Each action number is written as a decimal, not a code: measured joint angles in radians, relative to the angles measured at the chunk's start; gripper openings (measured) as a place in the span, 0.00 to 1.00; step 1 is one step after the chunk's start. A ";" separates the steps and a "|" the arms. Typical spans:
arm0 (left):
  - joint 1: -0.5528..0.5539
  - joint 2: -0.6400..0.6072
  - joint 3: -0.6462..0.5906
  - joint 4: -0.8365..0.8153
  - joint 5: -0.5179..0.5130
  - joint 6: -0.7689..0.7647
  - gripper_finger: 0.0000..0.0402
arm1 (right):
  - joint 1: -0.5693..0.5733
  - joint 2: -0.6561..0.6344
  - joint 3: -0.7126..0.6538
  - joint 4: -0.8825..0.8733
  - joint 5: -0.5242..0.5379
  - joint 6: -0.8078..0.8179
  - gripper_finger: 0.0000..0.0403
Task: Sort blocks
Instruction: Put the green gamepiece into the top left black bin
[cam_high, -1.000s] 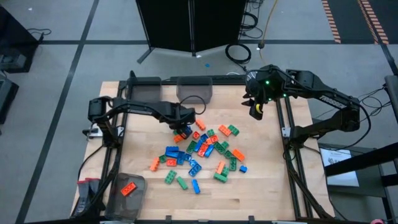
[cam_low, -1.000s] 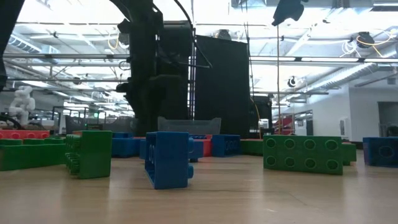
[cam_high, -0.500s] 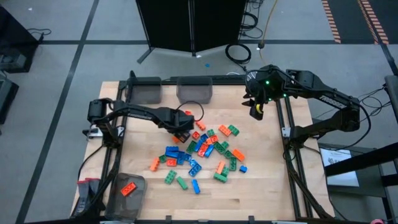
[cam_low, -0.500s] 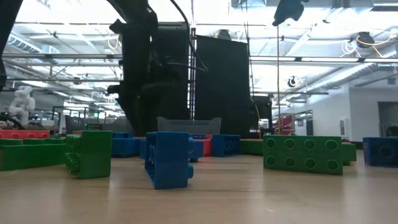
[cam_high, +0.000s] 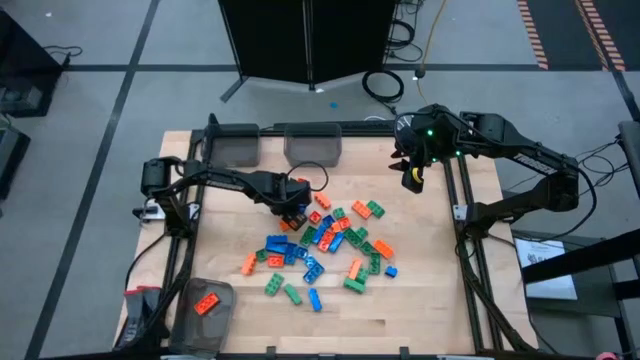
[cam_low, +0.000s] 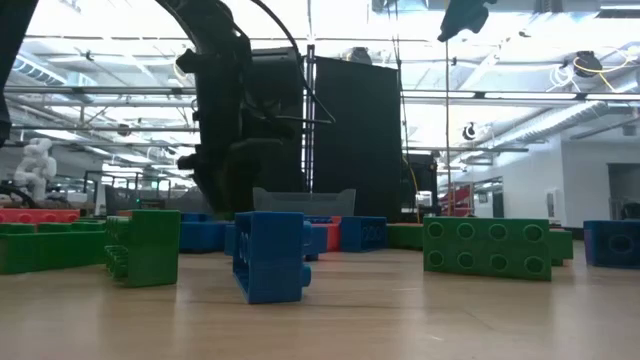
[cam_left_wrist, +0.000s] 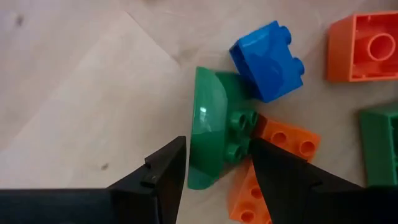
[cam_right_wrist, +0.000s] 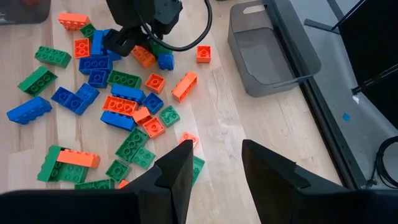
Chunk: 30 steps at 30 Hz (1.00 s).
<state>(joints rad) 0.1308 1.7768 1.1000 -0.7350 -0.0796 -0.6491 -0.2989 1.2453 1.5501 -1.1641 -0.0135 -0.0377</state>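
Several orange, green and blue blocks (cam_high: 325, 245) lie scattered flat on the middle of the wooden table. My left gripper (cam_high: 291, 214) points straight down at the pile's far left corner and is open. In the left wrist view its fingers (cam_left_wrist: 163, 171) stand on either side of a green block with a rounded side (cam_left_wrist: 208, 137), close to it. That block lies on the table against a blue block (cam_left_wrist: 267, 59) and an orange one (cam_left_wrist: 286, 140). My right gripper (cam_high: 411, 178) hangs open and empty, high over the table's far right.
Two grey bins (cam_high: 232, 148) (cam_high: 313, 145) stand along the far edge. A third bin (cam_high: 205, 305), at the near left corner, holds an orange block. Bare wood lies along the near edge and right side. Black frame rails run down both table sides.
My left gripper has sunk toward the blocks at the pile's far left corner, still pointing down, its fingers the same distance apart. The blocks lie where they did.
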 joint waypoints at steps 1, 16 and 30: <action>0.001 0.000 0.000 -0.002 0.007 0.000 0.46 | 0.000 0.000 0.000 0.000 0.000 0.003 0.33; 0.005 0.048 -0.001 0.019 0.093 0.027 0.14 | 0.000 0.000 0.000 0.000 0.011 0.000 0.33; 0.020 -0.105 0.172 -0.222 -0.104 -0.058 0.11 | 0.000 0.000 0.000 0.001 0.013 0.010 0.33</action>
<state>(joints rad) 0.1503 1.6718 1.2723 -0.9572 -0.1832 -0.7073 -0.2993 1.2453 1.5501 -1.1627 -0.0010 -0.0273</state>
